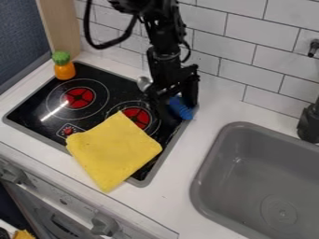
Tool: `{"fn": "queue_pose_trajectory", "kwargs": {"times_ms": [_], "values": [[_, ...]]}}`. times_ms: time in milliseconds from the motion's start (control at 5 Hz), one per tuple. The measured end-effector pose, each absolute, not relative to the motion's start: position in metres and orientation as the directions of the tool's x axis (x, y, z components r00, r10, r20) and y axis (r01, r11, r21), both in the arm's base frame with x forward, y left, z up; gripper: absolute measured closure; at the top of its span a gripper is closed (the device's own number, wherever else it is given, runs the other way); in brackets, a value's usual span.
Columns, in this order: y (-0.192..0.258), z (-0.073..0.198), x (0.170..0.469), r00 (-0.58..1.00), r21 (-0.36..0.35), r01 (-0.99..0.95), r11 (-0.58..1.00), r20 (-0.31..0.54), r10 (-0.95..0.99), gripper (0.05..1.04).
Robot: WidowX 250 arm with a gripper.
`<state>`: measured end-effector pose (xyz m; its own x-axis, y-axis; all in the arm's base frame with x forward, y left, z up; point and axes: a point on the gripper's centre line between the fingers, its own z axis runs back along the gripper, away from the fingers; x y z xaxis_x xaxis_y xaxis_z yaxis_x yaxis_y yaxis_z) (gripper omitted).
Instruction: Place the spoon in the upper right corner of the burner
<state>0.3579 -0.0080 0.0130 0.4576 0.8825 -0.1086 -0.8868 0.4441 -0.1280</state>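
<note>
The gripper point(176, 101) hangs low over the upper right corner of the black stove top point(100, 119). At its left side shows the silver bowl of a spoon point(144, 83), near the stove's back edge. A ridged blue piece point(181, 108) sticks out below the gripper, by the right rim of the stove; whether it is the spoon's handle or a separate object I cannot tell. The gripper hides the part between the bowl and the blue piece. One red burner point(136, 116) lies left of the gripper, partly under a cloth.
A yellow cloth point(114, 150) covers the stove's front right part and overhangs its front edge. An orange and green toy point(64, 66) stands at the back left corner. The grey sink point(261, 177) and black faucet point(309, 122) are at the right. A tiled wall point(221, 51) rises behind.
</note>
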Motion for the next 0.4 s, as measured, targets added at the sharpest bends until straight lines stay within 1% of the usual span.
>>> {"fn": "queue_pose_trajectory", "kwargs": {"times_ms": [200, 400], "values": [[0.0117, 0.0438, 0.3503, 0.441, -0.206, -0.884, 0.42, -0.068, 0.895, 0.083], [0.0112, 0.0451, 0.3504, 0.456, -0.211, -0.875, 0.435, -0.062, 0.888, 0.083]]}}
